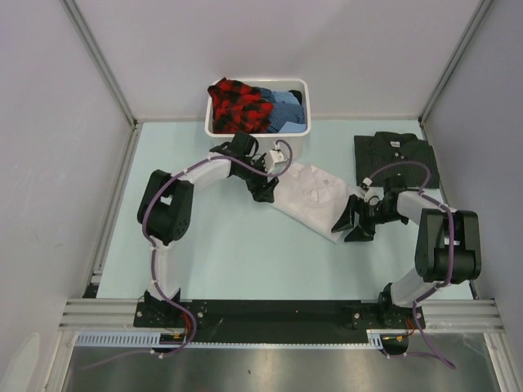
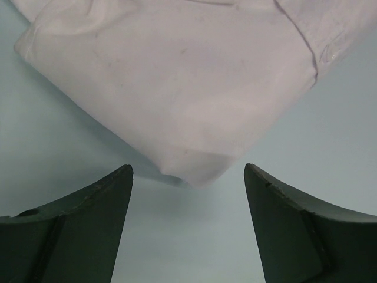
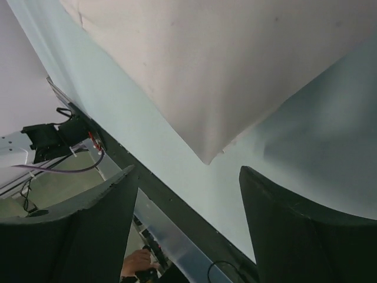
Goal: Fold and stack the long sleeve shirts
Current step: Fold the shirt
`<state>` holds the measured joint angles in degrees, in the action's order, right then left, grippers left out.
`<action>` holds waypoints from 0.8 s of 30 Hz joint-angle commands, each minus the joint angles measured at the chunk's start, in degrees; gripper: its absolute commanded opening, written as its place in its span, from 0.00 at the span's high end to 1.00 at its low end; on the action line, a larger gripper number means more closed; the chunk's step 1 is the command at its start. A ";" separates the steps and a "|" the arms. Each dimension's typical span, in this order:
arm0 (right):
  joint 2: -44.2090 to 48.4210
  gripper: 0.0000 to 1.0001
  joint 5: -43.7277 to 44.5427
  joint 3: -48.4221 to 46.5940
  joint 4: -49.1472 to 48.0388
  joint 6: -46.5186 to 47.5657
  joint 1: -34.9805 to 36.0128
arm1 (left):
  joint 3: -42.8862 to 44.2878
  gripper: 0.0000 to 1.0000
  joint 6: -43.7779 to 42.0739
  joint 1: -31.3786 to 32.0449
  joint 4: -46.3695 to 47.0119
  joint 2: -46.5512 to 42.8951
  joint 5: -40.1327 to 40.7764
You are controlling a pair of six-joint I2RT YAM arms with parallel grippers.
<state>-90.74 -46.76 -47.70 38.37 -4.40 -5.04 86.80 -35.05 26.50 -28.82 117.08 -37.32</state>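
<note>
A folded white shirt (image 1: 309, 196) lies on the pale table in the middle. A folded dark striped shirt (image 1: 395, 155) lies flat at the back right. My left gripper (image 1: 263, 192) is open and empty at the white shirt's left corner; in the left wrist view the corner (image 2: 194, 171) sits just ahead of the gap between the fingers. My right gripper (image 1: 350, 222) is open and empty at the shirt's right near corner, which shows in the right wrist view (image 3: 209, 153) just ahead of the fingers (image 3: 294, 236).
A white plastic tub (image 1: 258, 122) at the back holds a red-black checked cloth (image 1: 239, 106) and blue cloth. Walls stand close on the left, right and back. The black base rail (image 1: 278, 314) runs along the near edge.
</note>
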 commanded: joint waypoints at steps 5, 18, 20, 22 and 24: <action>-1.72 0.45 1.67 1.82 -14.28 -7.46 6.34 | 4.95 0.38 -4.33 1.97 -7.74 1.75 -0.73; -4.71 1.00 6.42 -7.31 -0.06 4.22 2.33 | -1.62 1.00 1.64 2.33 -10.29 -3.42 -3.63; -6.64 1.00 7.72 -12.12 5.64 7.72 2.14 | -6.44 1.00 4.80 2.94 -10.90 -7.45 -6.00; -9.44 1.00 8.35 -14.60 13.78 13.33 2.23 | -11.62 1.00 8.22 4.34 -10.91 -10.36 -6.71; -11.21 1.00 9.58 -17.49 19.17 17.82 1.70 | -14.89 1.00 10.43 5.40 -10.47 -14.48 -7.68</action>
<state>-98.76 -40.10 -59.59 43.11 2.26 -2.83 77.91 -31.18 29.28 -37.47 112.12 -39.88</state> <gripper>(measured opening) 0.016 0.006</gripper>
